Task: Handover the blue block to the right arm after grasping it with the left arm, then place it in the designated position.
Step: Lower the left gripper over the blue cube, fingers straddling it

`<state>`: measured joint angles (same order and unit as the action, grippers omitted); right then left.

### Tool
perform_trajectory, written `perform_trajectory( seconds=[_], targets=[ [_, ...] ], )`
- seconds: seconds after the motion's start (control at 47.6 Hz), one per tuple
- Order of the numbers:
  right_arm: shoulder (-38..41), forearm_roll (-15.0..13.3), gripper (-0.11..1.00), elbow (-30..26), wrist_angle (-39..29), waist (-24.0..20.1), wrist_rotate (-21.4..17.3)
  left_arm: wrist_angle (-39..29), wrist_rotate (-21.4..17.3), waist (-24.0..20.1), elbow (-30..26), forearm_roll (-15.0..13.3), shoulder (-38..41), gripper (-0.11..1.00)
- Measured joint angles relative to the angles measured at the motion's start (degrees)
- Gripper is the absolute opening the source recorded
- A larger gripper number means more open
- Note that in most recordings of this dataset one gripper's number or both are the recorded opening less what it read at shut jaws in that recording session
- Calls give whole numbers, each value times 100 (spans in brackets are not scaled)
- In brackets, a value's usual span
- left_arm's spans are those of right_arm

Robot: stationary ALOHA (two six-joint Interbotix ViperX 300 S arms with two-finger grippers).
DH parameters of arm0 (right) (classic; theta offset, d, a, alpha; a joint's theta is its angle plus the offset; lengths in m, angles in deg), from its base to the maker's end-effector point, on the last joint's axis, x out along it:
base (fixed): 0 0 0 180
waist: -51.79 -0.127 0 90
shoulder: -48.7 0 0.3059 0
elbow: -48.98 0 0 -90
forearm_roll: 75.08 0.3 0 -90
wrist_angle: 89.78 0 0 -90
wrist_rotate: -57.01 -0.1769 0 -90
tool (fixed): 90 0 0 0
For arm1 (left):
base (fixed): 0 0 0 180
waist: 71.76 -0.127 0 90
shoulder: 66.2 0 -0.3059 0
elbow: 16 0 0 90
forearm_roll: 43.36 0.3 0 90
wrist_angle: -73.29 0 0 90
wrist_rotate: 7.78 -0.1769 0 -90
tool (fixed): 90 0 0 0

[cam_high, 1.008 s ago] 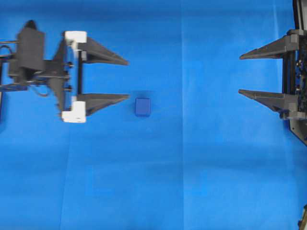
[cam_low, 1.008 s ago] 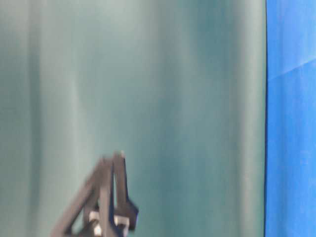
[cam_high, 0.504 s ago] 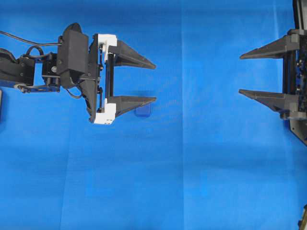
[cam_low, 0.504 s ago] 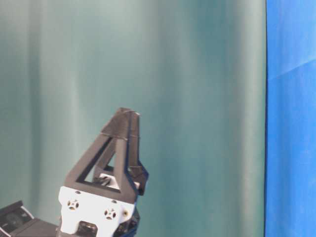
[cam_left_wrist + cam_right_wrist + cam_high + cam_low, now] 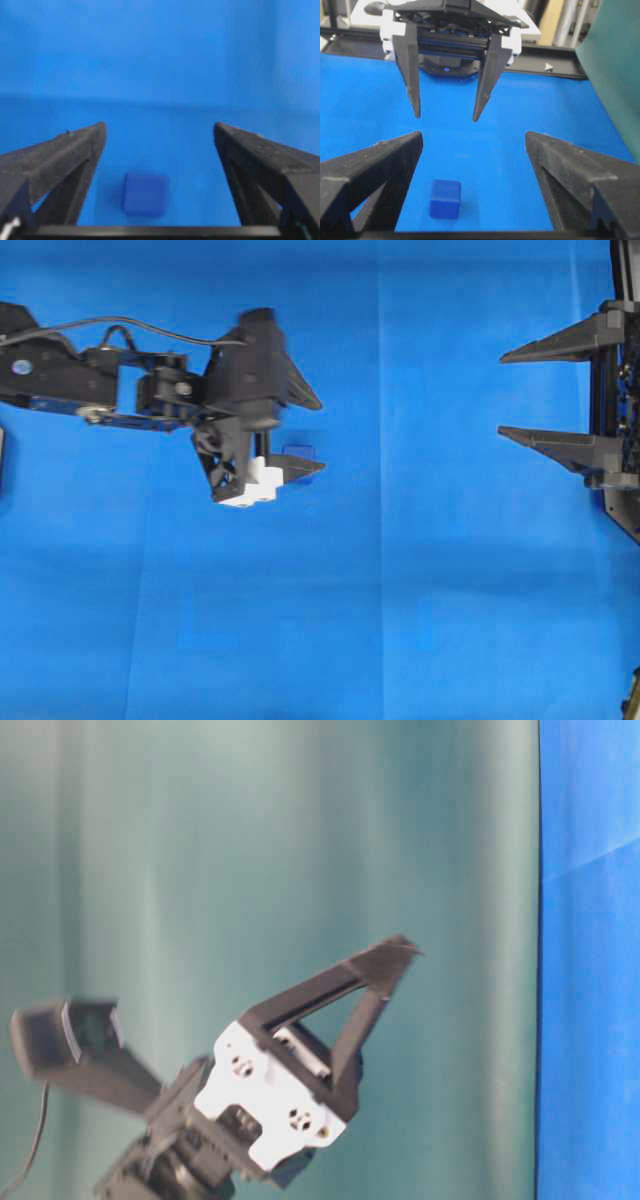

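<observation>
Left wrist view: blue block (image 5: 145,194), small dark rounded cube, on cloth (image 5: 160,65); both arms' jaws wide, empty.

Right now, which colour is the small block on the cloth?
Dark blue; the blue block shows best in the right wrist view.

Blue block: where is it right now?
The blue block lies on the blue cloth, left of centre in the overhead view, mostly hidden under the open left end effector.
</observation>
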<state>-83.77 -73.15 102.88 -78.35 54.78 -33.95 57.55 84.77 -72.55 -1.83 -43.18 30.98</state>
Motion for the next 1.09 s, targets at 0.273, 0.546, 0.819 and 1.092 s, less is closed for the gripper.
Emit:
perform_trajectory(
  seconds=[0.273, 0.546, 0.819, 1.092],
  targets=[
    [0, -9, 95, -9, -88, -9, 0, -2021, -97, -9, -1020, 35, 554, 91],
    [0, -9, 95, -18, -97, 0, 0, -2900, -255, -9, -1600, 44, 844, 91],
    [18, 0, 95, -35, -97, 0, 0, -2936, -237, -9, -1617, 44, 853, 91],
    [18, -9, 95, -53, -97, 0, 0, -2944, -237, -18, -1617, 44, 853, 91]
  ],
)
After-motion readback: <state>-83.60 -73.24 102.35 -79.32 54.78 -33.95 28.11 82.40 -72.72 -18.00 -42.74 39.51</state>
